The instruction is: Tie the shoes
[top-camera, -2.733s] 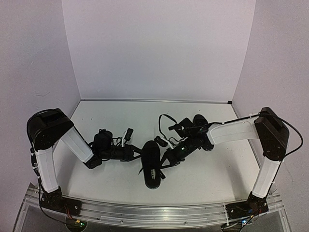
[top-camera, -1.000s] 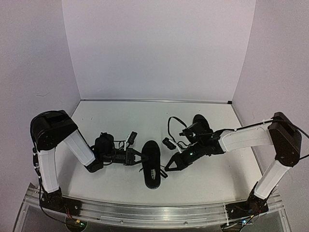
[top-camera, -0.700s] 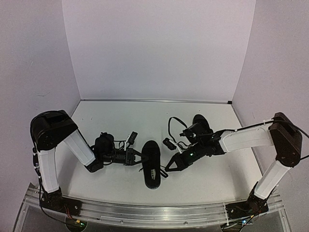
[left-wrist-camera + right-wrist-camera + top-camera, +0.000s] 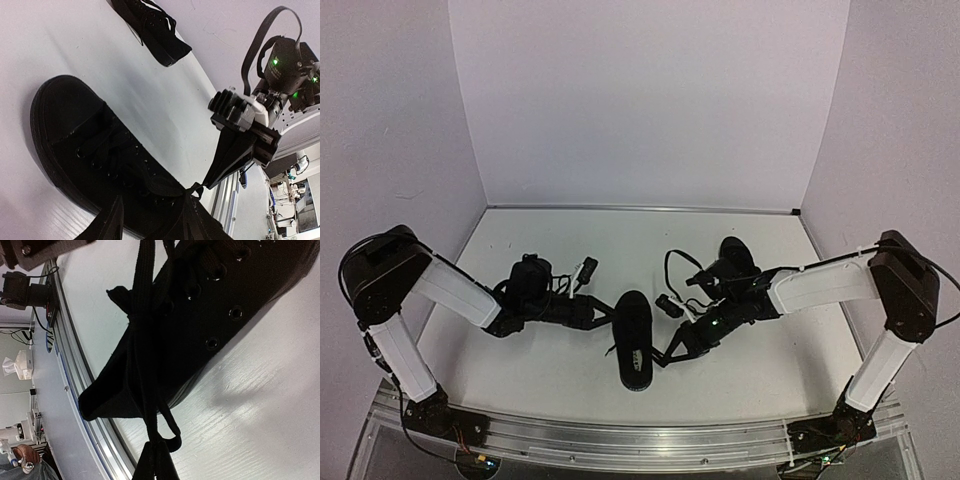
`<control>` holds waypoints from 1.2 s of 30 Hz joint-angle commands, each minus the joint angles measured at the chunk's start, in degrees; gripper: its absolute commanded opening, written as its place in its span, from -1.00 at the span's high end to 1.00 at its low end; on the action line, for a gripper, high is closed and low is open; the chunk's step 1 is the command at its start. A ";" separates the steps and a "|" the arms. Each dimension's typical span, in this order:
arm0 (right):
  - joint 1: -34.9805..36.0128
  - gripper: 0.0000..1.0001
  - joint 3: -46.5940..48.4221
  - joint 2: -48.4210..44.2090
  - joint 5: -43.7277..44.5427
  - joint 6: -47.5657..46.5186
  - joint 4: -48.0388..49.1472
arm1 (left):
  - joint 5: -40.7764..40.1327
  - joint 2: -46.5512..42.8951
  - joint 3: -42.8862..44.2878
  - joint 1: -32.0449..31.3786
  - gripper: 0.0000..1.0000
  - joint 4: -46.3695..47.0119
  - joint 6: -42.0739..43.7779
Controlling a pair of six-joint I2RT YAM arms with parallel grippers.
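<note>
One black shoe (image 4: 633, 342) lies toe-away at the table's near middle; it fills the left wrist view (image 4: 95, 155) and the right wrist view (image 4: 210, 305). Its black lace (image 4: 142, 365) is knotted over the tongue, with a loop running down to my right gripper (image 4: 158, 460). That right gripper (image 4: 666, 357), at the shoe's right side, is shut on the loop and also shows in the left wrist view (image 4: 231, 159). My left gripper (image 4: 610, 314) is at the shoe's left side, open, its fingers (image 4: 109, 224) apart over the shoe's upper. The second shoe (image 4: 736, 257) lies behind the right wrist, far off in the left wrist view (image 4: 150, 25).
A metal rail (image 4: 620, 440) runs along the table's near edge, just below the shoe's heel. White walls enclose the table (image 4: 570, 250) at the back and on both sides. The right arm's cable (image 4: 672, 262) loops above its wrist.
My left gripper has opened and let go of the lace, and the left arm's elbow has swung out to the left. The right gripper stays shut on its loop, slightly nearer the shoe.
</note>
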 commanded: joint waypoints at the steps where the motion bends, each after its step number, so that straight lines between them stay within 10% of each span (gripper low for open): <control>1: 0.31 1.00 0.47 -0.67 -0.75 -0.09 -0.96 | -0.50 -2.42 5.54 0.61 0.13 -12.09 6.90; 30: 0.33 1.00 -9.67 -6.63 0.93 1.75 -0.98 | 4.28 7.37 13.44 -2.42 -0.06 -8.19 3.91; 36: 0.38 0.41 -7.83 -6.31 1.73 1.49 -1.05 | 3.53 8.56 15.10 -3.63 -0.03 -9.83 4.53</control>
